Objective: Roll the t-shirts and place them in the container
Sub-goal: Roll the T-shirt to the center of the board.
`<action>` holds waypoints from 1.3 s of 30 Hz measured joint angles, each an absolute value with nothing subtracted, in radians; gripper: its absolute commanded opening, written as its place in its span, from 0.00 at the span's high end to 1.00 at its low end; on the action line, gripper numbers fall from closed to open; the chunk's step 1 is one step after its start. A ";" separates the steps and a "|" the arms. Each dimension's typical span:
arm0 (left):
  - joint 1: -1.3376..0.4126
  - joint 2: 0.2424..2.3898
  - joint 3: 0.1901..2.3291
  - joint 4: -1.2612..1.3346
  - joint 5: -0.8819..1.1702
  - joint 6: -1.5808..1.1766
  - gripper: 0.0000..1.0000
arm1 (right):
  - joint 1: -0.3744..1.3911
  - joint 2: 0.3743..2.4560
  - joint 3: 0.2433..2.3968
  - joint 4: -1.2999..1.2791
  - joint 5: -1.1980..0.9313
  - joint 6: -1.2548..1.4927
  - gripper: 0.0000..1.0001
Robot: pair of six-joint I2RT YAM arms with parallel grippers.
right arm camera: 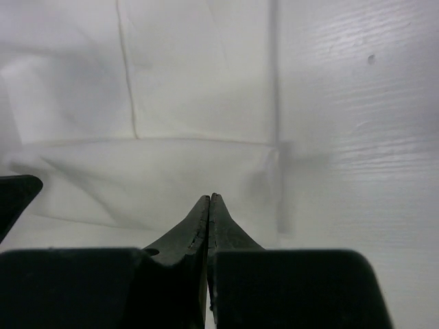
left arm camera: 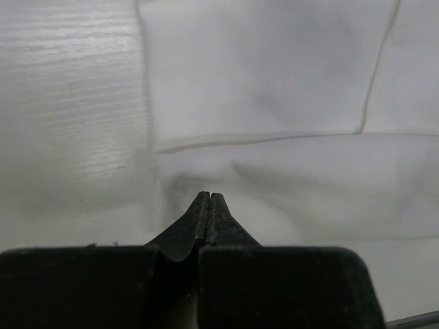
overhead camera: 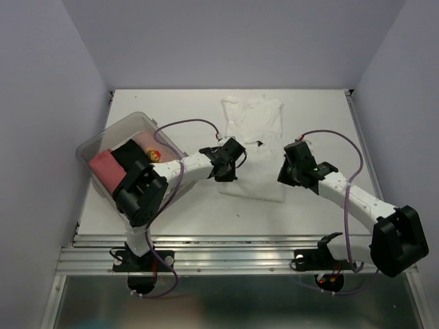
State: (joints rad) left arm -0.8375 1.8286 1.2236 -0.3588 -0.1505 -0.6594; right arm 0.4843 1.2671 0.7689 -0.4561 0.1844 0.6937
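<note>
A plain white t-shirt (overhead camera: 254, 120) lies flat on the table's middle, with a small dark neck label (overhead camera: 260, 142) and a folded lower part. My left gripper (overhead camera: 228, 168) is shut at its left edge; in the left wrist view the shut tips (left arm camera: 208, 195) sit over a fold of the white shirt (left arm camera: 274, 82), with no cloth showing between them. My right gripper (overhead camera: 288, 171) is shut at the right edge; its tips (right arm camera: 209, 197) hover over the shirt (right arm camera: 192, 82) near its right border. Salmon-pink (overhead camera: 104, 168), black (overhead camera: 127, 156) and red/yellow-print (overhead camera: 155, 155) shirts lie in the tub.
The clear plastic tub (overhead camera: 103, 140) stands at the table's left edge beside the left arm. Bare white table (overhead camera: 322, 116) lies right of the shirt. Purple walls close in on both sides and the back. A metal rail runs along the near edge.
</note>
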 measured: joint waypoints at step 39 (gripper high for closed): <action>-0.950 1.721 1.039 -0.341 -0.200 -0.715 1.00 | 0.438 1.188 0.570 -0.488 0.096 0.768 0.85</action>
State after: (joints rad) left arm -0.9497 1.7210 1.0393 -0.3408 -0.1997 -0.7147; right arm 0.4377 1.1881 0.5701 -0.4881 0.0959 0.7681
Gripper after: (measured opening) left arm 0.022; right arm 0.043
